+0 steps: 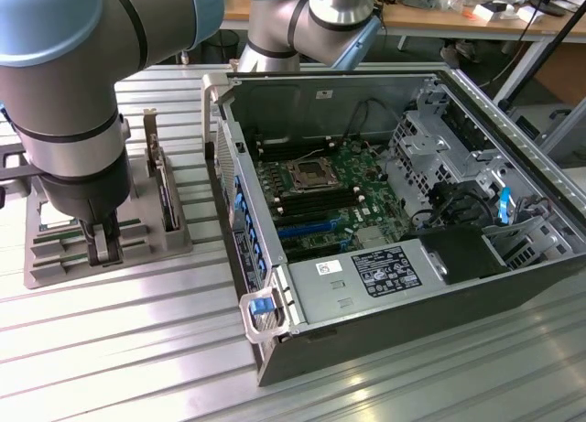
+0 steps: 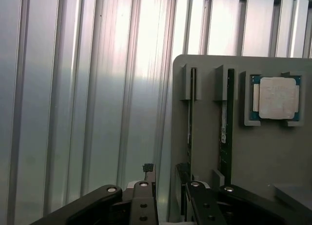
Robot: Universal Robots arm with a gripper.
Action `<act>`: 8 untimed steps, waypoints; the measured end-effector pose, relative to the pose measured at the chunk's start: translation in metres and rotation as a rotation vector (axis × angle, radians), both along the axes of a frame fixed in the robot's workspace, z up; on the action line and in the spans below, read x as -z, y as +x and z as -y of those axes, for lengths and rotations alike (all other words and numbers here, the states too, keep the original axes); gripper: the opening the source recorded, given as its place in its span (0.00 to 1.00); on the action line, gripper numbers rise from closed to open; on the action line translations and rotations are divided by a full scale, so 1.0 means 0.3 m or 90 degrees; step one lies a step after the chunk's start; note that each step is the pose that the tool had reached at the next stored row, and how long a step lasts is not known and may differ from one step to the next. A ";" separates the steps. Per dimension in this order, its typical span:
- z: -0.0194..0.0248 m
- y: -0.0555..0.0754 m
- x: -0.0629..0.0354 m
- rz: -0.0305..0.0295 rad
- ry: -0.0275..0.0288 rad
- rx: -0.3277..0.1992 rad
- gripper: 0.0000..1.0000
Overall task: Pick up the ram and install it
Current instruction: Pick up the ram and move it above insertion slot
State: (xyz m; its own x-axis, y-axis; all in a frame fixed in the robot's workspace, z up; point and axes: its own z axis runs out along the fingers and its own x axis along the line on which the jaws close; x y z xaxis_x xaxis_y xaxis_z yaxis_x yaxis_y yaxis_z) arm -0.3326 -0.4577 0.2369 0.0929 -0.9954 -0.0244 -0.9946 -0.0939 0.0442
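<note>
I have the gripper (image 2: 169, 205) partly open with nothing between its fingers, hanging low over the near edge of the gray holder (image 2: 273, 152) on the ribbed metal table (image 2: 73, 112). The ram (image 2: 192, 122) stands on edge in the holder slot closest to the gripper, right by one finger; I cannot tell whether they touch. A second memory stick (image 2: 227, 122) stands in the next slot, and a processor chip (image 2: 278, 98) lies flat in a recess beside it. At the exterior view's right of the holder sits the open computer case (image 1: 412, 321), its motherboard (image 1: 330, 179) exposed.
</note>
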 end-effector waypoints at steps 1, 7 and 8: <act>0.000 0.000 0.002 0.0000 0.0000 0.000 0.30; 0.000 0.000 0.015 0.0000 0.0000 0.000 0.30; 0.000 0.000 0.016 0.0000 0.0000 0.000 0.30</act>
